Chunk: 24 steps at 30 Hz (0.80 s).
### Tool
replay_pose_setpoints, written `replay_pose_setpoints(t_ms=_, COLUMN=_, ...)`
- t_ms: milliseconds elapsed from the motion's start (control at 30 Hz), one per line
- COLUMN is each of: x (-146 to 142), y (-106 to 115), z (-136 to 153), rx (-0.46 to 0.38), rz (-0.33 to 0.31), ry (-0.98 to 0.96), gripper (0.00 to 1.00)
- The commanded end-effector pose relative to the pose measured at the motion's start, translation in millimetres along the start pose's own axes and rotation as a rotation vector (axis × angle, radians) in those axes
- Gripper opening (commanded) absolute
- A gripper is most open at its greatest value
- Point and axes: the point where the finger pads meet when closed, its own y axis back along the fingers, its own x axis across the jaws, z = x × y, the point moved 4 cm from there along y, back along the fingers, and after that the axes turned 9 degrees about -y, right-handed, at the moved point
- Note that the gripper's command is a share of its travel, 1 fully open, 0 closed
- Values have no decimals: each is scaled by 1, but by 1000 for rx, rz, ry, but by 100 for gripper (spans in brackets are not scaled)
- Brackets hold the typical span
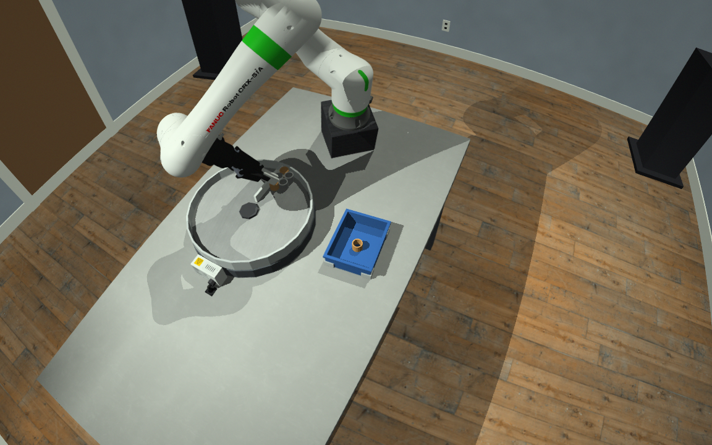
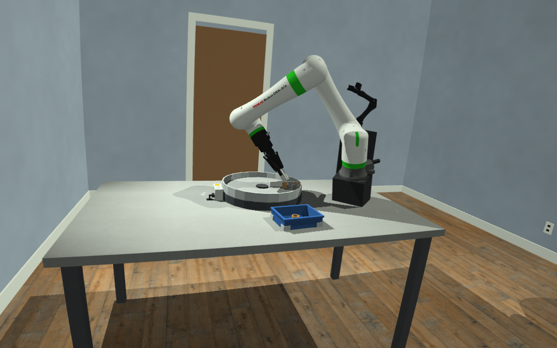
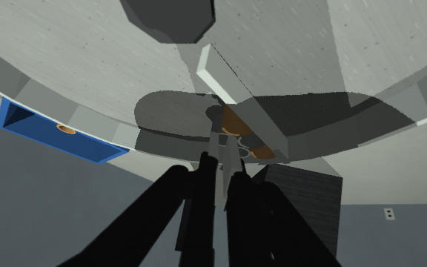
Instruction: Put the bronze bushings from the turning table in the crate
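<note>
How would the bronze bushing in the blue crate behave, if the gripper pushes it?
The bushing looks like rigid metal, so it probably would not bend. It stands on its end in the crate, so a low push would likely slide it. If tipped, its round side might roll.
</note>
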Motion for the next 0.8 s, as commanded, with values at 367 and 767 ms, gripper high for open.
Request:
replay_pose_setpoints(t_ms=367, x=0, y=-3, z=-3, rx=0, rz=0, ry=0, gripper=6)
replay_pose_setpoints(t_ms=767, x=-1, y=-5, z=-4, rx=0, rz=0, ry=0, gripper=6)
